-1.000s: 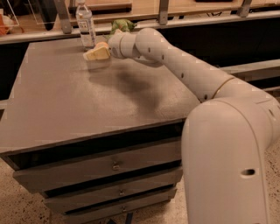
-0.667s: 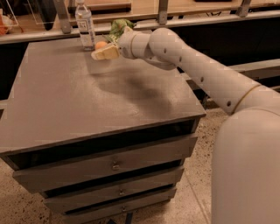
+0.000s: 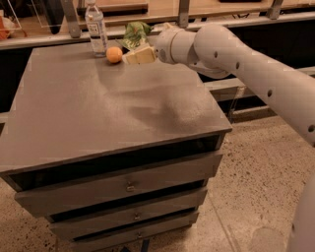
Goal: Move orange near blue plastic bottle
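The orange (image 3: 114, 54) sits on the grey cabinet top (image 3: 98, 113) at the far edge, just right of the blue plastic bottle (image 3: 96, 27), which stands upright at the back left. My gripper (image 3: 128, 57) hovers just right of the orange, its cream fingers (image 3: 141, 53) pointing left at it. The gripper is open and holds nothing; the orange lies free, a small gap from the fingertips. The white arm (image 3: 236, 59) reaches in from the right.
A green wrinkly snack bag (image 3: 136, 33) lies at the back edge behind the gripper. The cabinet has several drawers (image 3: 128, 184) in front. A wooden counter with metal posts (image 3: 183, 10) runs behind it. Speckled floor lies to the right.
The gripper has drawn back from the orange to the right. The orange still rests on the top beside the bottle. The arm has swung a little rightward.
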Robot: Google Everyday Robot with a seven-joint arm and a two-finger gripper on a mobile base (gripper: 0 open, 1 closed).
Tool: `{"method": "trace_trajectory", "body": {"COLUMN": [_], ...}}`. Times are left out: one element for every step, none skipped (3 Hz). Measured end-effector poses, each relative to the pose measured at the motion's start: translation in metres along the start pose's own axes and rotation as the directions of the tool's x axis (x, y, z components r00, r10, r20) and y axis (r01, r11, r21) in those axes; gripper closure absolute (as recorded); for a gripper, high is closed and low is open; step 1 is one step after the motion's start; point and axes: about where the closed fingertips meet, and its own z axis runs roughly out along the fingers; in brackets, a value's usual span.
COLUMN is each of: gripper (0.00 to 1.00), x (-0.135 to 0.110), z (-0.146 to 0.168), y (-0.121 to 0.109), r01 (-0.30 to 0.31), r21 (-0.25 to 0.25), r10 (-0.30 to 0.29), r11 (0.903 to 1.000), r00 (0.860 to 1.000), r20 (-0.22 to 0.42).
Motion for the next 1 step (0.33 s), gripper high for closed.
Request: {"method": "trace_trajectory", "body": {"gripper": [0.00], "x": [0.0000], "z": [0.0001], "y": [0.0001], "r01": [0.000], "r21": [0.000], "r10": [0.000], "r11": [1.0000], "r00": [1.000], "r20": [0.000]}}
